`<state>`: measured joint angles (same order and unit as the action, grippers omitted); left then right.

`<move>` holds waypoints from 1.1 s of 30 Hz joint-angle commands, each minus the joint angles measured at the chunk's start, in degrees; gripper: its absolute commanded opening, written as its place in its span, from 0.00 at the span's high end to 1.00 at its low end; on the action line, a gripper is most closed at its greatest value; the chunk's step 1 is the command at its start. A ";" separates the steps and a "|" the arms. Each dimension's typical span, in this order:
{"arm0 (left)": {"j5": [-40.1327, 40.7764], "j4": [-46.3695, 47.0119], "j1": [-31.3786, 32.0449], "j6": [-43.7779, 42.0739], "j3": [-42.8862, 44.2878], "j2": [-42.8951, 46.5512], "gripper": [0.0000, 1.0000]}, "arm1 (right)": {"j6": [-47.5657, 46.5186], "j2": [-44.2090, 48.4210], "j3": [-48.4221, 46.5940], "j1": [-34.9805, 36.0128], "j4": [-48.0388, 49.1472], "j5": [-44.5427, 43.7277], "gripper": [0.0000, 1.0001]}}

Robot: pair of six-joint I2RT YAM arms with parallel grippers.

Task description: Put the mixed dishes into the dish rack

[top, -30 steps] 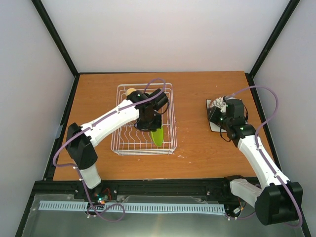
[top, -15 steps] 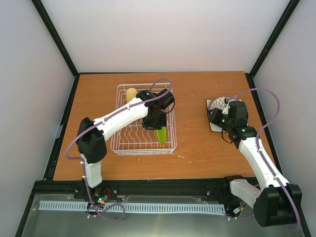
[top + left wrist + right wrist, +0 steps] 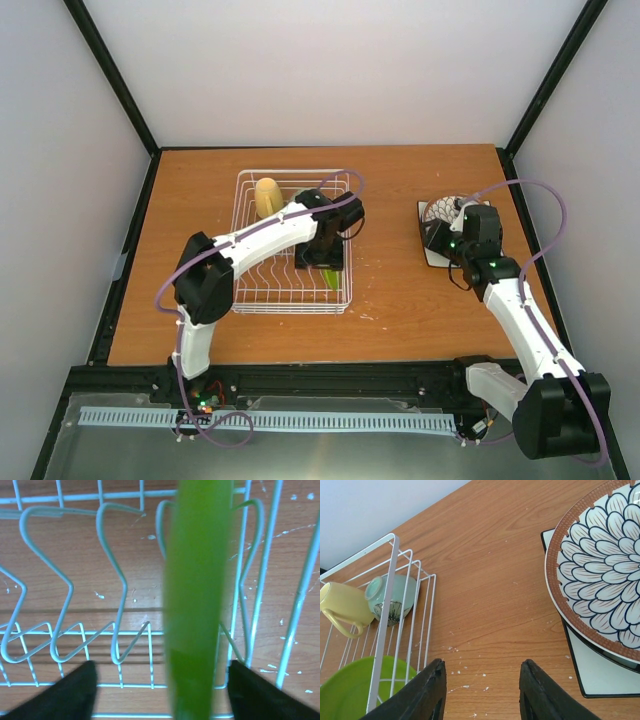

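1. Nearest, at the near right corner of the dish rack point(image 3: 381, 630): the small lime-green plate point(image 3: 197, 590) stands on edge between the upright prongs. The left gripper point(image 3: 162, 672) hangs directly over it. In the left wrist view both fingers stand clear of the plate, with bare wire and table showing on each side. Claw released, gripping nothing.
2. Right side, mid-table: the right gripper point(image 3: 482, 667) hovers over the dish stack with its jaws apart and nothing between them. It does not touch the stack.
3. Stack, well apart from the rack: the petal-patterned red-rimmed plate point(image 3: 605, 575) lies on top, with the square white plate point(image 3: 600, 677) flat at the bottom. A dark edge point(image 3: 612, 655) shows between them. This is probably the dark-rimmed cream plate, but too little is visible to be sure.
4. Far end of the rack: the yellow cup point(image 3: 340, 605) and the pale mint bowl point(image 3: 392, 597) stand upside down next to each other, inside the wires.
5. Progress, my reading: three pieces are racked (cup, bowl, lime plate), so roughly half is done.
6. Remaining: the stacked plates on the right. The petal plate is the obvious next pick, since it is uppermost and closest to the waiting right claw.
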<state>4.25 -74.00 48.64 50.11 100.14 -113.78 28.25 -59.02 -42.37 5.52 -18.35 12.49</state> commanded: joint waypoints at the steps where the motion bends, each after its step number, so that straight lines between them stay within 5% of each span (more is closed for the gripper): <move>1: 0.96 -1.41 1.17 -0.67 4.45 -0.74 0.06 | -0.89 -0.09 0.75 -0.49 1.25 0.67 0.59; 13: 8.65 -1.33 2.42 -1.41 15.47 4.22 0.00 | -0.86 0.00 1.28 -3.03 0.30 0.47 0.58; 16: 13.98 0.45 2.36 -2.92 18.57 9.14 0.00 | 0.30 -0.90 2.31 -9.08 -0.24 2.95 0.59; 19: 16.71 10.33 0.74 -7.91 11.97 18.54 0.00 | 1.73 -3.83 5.24 -19.18 1.31 11.32 0.59; 25: -11.93 48.76 -18.85 -20.45 -21.88 41.64 0.00 | 1.49 -10.39 6.31 -29.25 2.50 18.18 0.60; 33: -26.55 53.00 -24.10 -31.99 -18.16 34.26 0.00 | 2.24 -14.43 0.69 -34.27 0.98 18.37 0.57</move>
<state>-11.40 -27.42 24.93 25.58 79.00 -74.50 29.80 -72.27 -37.65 -27.22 -17.19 29.45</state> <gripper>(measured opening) 0.997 0.426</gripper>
